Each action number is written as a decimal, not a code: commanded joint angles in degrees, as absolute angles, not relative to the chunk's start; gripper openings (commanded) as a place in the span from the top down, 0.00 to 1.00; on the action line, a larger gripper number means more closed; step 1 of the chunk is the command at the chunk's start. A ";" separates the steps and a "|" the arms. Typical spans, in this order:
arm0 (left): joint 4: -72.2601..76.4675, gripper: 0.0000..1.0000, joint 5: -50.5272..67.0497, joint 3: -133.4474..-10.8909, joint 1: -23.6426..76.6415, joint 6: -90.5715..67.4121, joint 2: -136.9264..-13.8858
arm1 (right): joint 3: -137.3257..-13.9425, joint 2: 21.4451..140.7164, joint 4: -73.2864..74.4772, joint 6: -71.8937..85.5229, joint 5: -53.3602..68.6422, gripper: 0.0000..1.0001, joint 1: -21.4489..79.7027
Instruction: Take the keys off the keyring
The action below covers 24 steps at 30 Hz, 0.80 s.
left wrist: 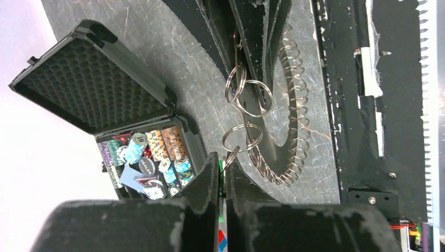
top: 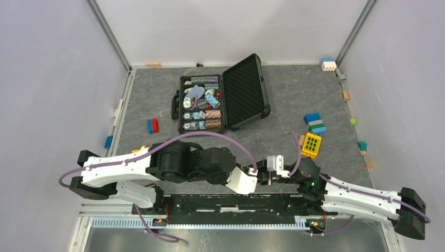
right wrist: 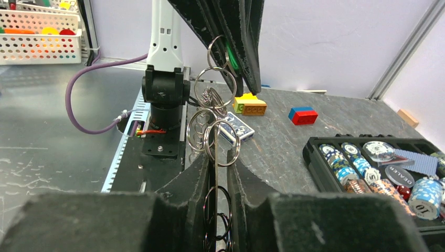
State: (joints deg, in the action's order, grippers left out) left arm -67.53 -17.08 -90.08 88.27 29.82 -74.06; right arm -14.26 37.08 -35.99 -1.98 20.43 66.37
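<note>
Keyring: a large thin silver hoop (left wrist: 300, 100), held in the air between the two grippers over the near edge of the bench (top: 294, 94), well apart from the case
Look: many small wire loops crowd along its arc like a coil; from the right wrist it shows edge-on as one upright line
Small rings: a short chain of shiny round split rings (left wrist: 254, 97) runs from the hoop to the left gripper and hangs across the hoop
Left gripper (left wrist: 223, 163): clenched on the end of the small rings, a green tag (right wrist: 231, 56) showing between its fingers
Right gripper (right wrist: 216, 160): rough black fingers close on either side of the hoop's wire; whether they pinch it cannot be told
Bench surface: grey, mottled like stone
Around: an open black case (top: 246, 92) with a dimpled foam lid, packed with round poker chips (top: 202, 102); a red and blue brick (top: 152, 125); a yellow grid block (top: 311, 144)
</note>
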 commanded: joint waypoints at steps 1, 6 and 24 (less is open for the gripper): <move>-67.37 0.98 -12.48 -91.75 88.59 28.74 -71.67 | -18.04 37.10 -34.23 -6.53 22.87 0.87 66.62; -69.55 0.98 -8.72 -92.32 88.51 28.42 -71.55 | -19.84 37.86 -31.07 -10.53 22.93 0.81 66.62; -64.79 0.98 -18.00 -86.79 87.57 18.93 -67.93 | -22.25 32.01 -21.48 -17.52 20.32 0.35 66.64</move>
